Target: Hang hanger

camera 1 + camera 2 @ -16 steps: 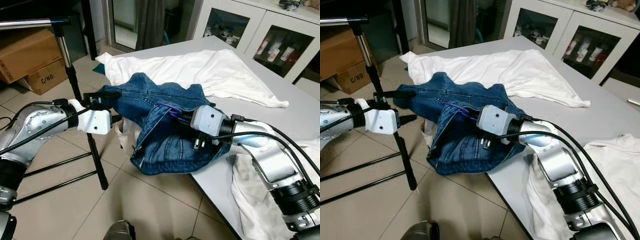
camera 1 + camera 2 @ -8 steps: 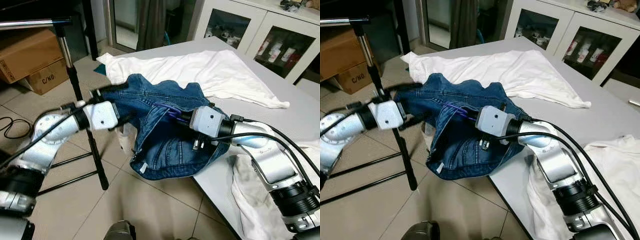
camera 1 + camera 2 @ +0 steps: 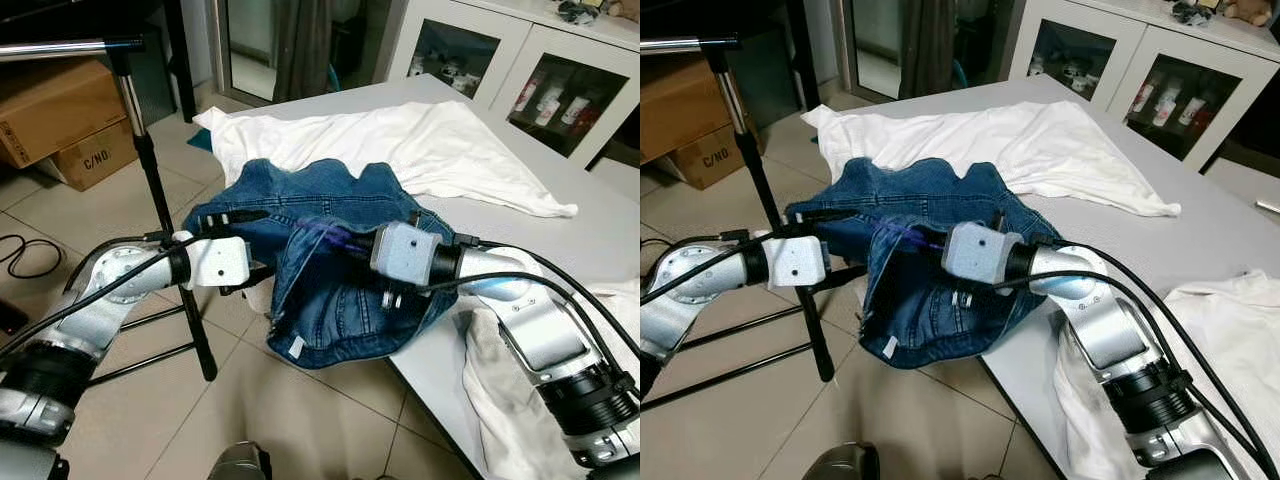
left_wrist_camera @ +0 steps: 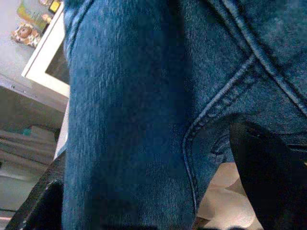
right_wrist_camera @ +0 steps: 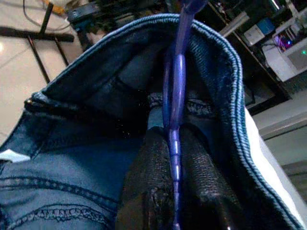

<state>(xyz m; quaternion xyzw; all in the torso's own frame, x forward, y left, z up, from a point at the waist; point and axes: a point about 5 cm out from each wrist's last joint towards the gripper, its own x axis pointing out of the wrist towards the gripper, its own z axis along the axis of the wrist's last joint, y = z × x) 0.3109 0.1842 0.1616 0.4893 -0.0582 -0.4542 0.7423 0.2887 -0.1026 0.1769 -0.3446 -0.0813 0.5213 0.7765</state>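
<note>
Denim jacket sagged lower, box "C/NO"

Matt blue denim jacket; seemingly glossy plastic hanger.

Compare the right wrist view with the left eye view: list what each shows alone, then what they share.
Right wrist view alone: small glowing lights beyond the garment's collar.

Left eye view alone: the left gripper at the garment's edge.

Both: the blue denim jacket, the right gripper on the thin purple plastic hanger, white cloth, and the black metal rack stand.
</note>
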